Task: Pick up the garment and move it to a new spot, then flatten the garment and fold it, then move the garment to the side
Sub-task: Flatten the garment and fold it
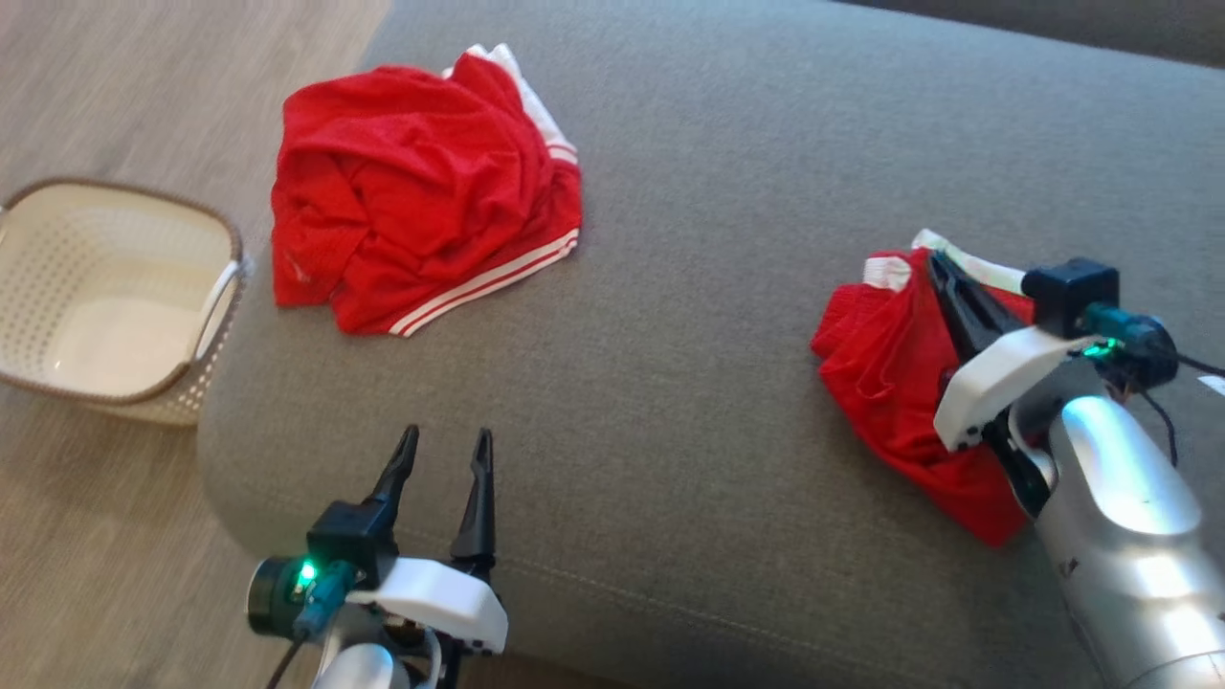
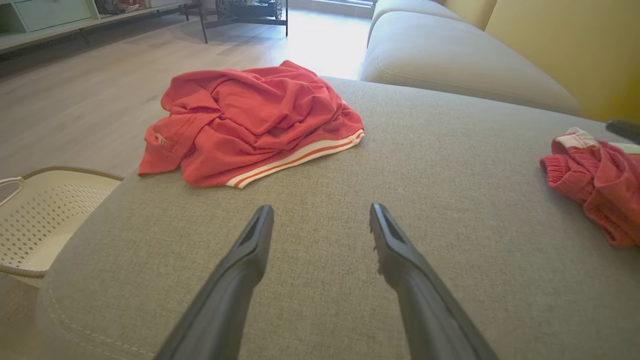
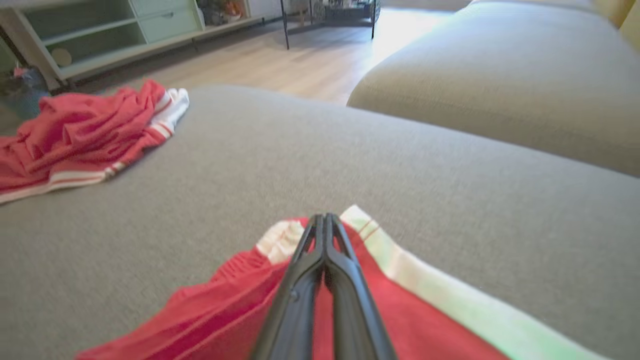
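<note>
A: Garment [image 1: 890, 383], where?
B: Right of centre in the head view, bunched on the grey cushion [image 1: 718, 402], well apart from the second red garment [image 1: 412, 191] crumpled at upper left.
A: Held?
B: Looks so. Right gripper [image 1: 933, 258] clamped shut across the red cloth, tips up by the white band [image 1: 885, 272]. Seen along the fingers in the right wrist view, pressed together at lower centre, red fabric heaped on both sides.
A: Left gripper [image 1: 448, 438]?
B: Lower left, spread wide, grasping nothing, hovering over bare cushion near the front edge.
A: Best way through the carry, then?
B: Lift straight up first, high enough to clear the trailing folds, before any sideways travel. Go slowly: probably only a pinch of thin mesh in the grip, liable to slip if dragged over the weave.
A: Where to put down?
B: Judging by the room available, the bare stretch at centre frame, between the two red heaps. Keep away from the second red garment to avoid tangling, and away from the left edge above the basket [image 1: 124, 188].
A: And on arrival?
B: Lower right onto the cushion, then release. Bring in the left gripper at an opposite hem for the spreading.
</note>
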Robot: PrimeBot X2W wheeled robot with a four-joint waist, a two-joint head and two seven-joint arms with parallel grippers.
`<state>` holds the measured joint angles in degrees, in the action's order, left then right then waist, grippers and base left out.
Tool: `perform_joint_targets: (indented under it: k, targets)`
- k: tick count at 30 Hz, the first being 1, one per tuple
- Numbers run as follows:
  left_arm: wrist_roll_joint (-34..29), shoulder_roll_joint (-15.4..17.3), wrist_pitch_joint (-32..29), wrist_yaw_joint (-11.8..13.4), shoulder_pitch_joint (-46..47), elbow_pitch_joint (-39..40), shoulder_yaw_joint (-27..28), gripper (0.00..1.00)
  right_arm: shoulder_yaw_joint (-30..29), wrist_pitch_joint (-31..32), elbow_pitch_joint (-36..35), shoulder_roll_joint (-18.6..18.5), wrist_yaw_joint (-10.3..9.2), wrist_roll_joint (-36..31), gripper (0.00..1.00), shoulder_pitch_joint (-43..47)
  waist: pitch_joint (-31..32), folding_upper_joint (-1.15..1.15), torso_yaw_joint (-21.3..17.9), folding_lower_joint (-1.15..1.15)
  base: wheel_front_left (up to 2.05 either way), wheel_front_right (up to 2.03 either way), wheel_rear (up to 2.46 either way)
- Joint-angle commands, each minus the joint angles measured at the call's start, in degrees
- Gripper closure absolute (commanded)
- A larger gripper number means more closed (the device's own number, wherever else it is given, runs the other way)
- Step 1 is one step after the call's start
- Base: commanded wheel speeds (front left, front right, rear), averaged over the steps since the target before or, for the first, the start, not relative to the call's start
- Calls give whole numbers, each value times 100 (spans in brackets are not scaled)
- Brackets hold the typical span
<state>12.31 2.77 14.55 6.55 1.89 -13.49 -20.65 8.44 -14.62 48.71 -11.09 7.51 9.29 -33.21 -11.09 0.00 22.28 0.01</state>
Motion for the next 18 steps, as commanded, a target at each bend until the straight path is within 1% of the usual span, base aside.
perform_joint_targets:
  k: [1,4,8,13,18]
  targets:
    - [-24,10,45,14,159,139,243,0,81,-38,-350,-2,-2,111,100,49,206,0,-191,-1,0,0,0]
    - [-58,10,45,-5,127,136,375,0,22,-38,-705,-3,-2,199,100,196,457,0,-427,-1,0,0,0]
    - [-266,16,45,-64,63,135,510,0,-261,-38,-1117,40,-2,227,100,440,804,0,-797,-1,0,0,0]
    - [-193,13,45,-81,-81,251,755,0,-411,-38,-1731,96,-2,-14,100,878,1147,0,-1248,-1,0,0,0]
    - [-129,12,45,-70,-173,357,924,0,-595,-38,-2292,197,-2,-200,100,1405,1316,0,-1553,-1,0,0,0]
